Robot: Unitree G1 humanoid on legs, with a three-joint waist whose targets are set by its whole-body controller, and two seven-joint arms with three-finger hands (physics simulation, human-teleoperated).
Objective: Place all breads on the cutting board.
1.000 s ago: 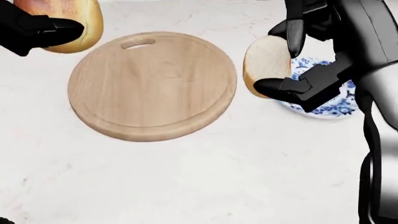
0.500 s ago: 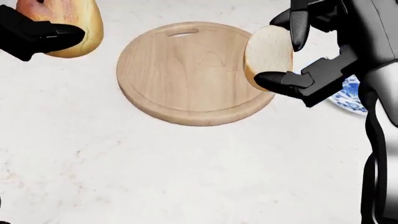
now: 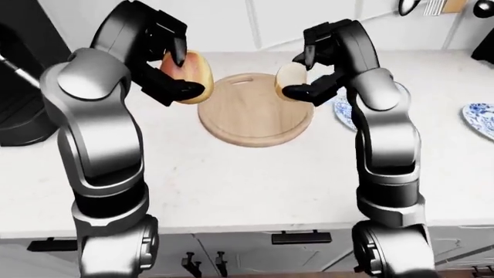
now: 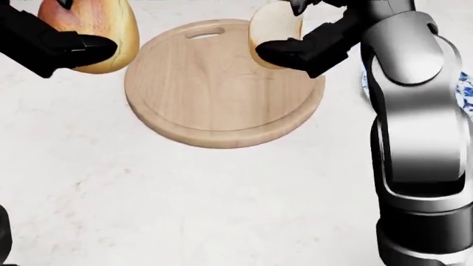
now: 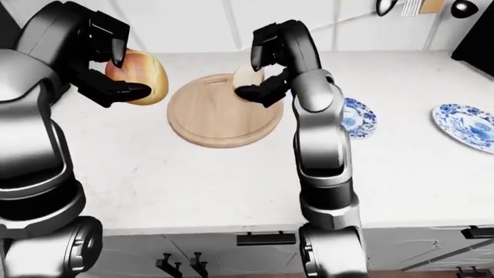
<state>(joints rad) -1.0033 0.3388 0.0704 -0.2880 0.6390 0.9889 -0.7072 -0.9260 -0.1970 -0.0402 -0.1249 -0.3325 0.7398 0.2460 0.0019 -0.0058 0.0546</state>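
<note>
The right hand point(image 4: 295, 33), pinching the pale bread slice point(image 4: 275, 30), had moved over the cutting board point(image 4: 222, 88). The left hand point(image 4: 51, 41) gripped its bun point(image 4: 100, 33) beside the board; it had yet to move over the board before release.

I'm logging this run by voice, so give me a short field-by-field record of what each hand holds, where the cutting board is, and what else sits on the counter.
left hand: shut on the large bread roll, held above the counter at the board's left edge in the head view
right hand: shut on the small pale bread, held over the board's upper right part
cutting board: round, wooden, nothing lying on it
plates: two blue patterned plates right of the board, no bread on them
task state: neither bread set down yet
</note>
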